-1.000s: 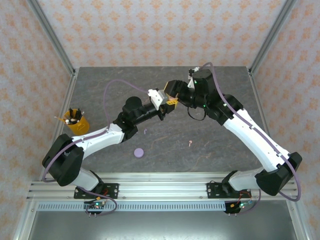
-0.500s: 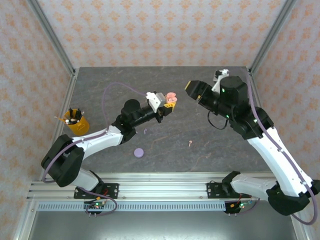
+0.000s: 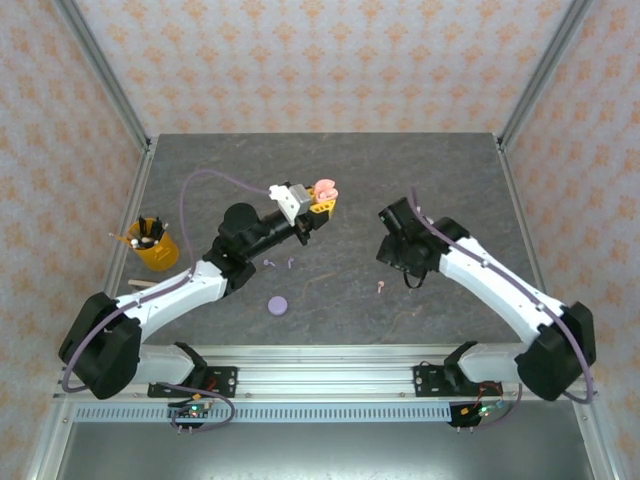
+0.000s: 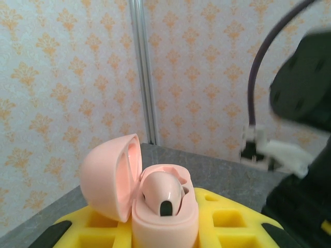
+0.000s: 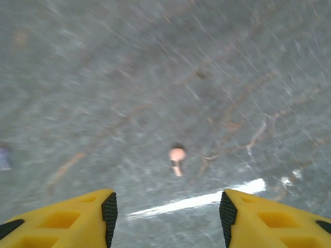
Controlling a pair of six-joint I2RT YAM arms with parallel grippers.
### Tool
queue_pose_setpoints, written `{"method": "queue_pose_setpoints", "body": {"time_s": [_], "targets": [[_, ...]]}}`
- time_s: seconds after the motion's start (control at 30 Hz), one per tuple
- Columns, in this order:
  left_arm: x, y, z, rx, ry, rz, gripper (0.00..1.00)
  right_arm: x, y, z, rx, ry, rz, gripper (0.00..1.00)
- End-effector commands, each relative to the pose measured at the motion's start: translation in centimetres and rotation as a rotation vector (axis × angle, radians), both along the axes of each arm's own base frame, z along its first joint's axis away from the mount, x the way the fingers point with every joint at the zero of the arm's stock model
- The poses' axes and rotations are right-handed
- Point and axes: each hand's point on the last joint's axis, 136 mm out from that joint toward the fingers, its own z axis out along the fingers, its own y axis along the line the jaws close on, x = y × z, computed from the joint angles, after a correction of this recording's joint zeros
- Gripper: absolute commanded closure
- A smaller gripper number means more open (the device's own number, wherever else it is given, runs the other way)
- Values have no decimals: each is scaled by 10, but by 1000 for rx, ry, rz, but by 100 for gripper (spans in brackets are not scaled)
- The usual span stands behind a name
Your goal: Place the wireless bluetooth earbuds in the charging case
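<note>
Right end effector (image 5: 165,209) moved over earbud (image 5: 177,155)

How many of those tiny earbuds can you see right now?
4. One pink earbud sits in the open pink case held by the left arm; another pink one lies on the table; two lilac ones lie beside the left arm. None seems hidden.

Pale pink case (image 4: 170,230), grey marbled table (image 3: 430,175)

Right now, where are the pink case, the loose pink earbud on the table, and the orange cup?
pink case (image 4: 164,230): left wrist view, front of its lower shell.
loose pink earbud (image 5: 177,154): right wrist view, its round head.
orange cup (image 3: 155,256): top external view, its outer wall.
</note>
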Motion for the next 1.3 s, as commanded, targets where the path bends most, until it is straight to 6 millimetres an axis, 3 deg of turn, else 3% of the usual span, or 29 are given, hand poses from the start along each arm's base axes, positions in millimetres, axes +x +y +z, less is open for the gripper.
{"method": "queue_pose_setpoints", "body": {"time_s": [0.0,0.17,0.5,1.27], "targets": [[-3,8,8,-14,-31,12,100,-13,-8,-35,-71,103,-36,45],[-7,13,9,-17,-33,17,100,-14,5,-67,-107,184,-12,47],[-10,19,6,-21,-31,24,100,1,22,-94,-124,206,-18,50],[-6,20,-2,-22,-20,32,100,3,16,-121,-170,228,-41,65]]}}
